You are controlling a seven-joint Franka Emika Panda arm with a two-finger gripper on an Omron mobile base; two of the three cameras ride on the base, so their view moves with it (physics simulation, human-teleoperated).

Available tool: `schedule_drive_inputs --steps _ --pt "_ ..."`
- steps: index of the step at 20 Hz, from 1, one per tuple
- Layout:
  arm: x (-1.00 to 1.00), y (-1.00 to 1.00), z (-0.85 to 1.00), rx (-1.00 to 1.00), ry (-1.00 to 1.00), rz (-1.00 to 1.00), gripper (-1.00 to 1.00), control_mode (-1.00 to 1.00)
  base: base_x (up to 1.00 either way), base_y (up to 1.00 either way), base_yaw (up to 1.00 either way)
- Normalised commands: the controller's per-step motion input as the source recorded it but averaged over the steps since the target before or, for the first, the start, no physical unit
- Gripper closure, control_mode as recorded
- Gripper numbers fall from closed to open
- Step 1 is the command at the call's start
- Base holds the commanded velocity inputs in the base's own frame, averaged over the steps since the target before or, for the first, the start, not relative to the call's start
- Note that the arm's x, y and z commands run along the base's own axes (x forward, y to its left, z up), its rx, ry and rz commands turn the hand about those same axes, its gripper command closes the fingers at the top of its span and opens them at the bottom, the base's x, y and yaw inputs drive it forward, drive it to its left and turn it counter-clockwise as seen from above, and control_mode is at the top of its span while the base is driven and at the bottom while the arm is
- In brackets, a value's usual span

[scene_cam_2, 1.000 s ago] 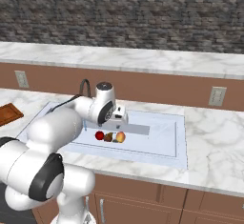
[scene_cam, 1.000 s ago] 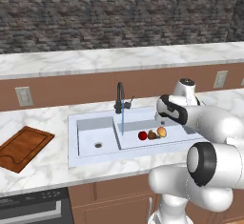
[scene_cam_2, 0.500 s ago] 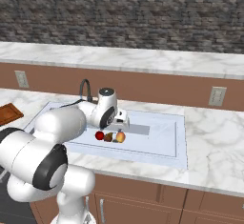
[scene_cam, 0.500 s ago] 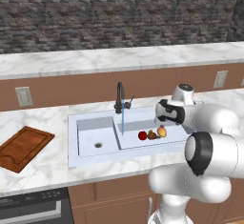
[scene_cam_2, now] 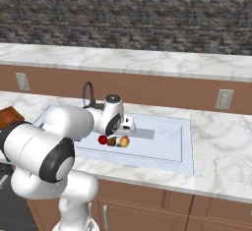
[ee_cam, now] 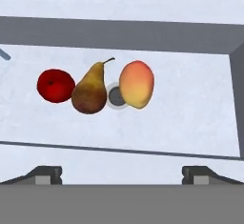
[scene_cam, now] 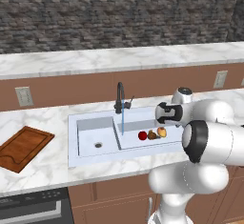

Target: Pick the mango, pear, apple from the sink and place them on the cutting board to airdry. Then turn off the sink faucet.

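Mango (ee_cam: 136, 84) | in sink (ee_cam: 190, 118) | below open hand (ee_cam: 122, 173), untouched

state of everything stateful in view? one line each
faucet: running, stream falls into the right basin
gripper: open, empty, above the fruit
apple: in the sink, beside the pear
pear: in the sink, lying between apple and mango
mango: in the sink, by the drain
cutting board: on the counter left of the sink, nothing on it
sink: left basin holds no fruit
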Motion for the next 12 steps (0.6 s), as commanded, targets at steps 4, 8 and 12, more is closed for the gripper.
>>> schedule_drive_inputs --steps 4,8,12 --pt "0.18 -0.06 -0.24 0.00 0.00 0.00 -1.00 -1.00 0.00 0.00 0.00" --pt "0.16 0.00 -0.23 0.00 0.00 0.00 -1.00 -1.00 0.00 0.00 0.00" --pt "0.17 0.00 -0.22 0.00 0.00 0.00 -1.00 -1.00 0.00 0.00 0.00"
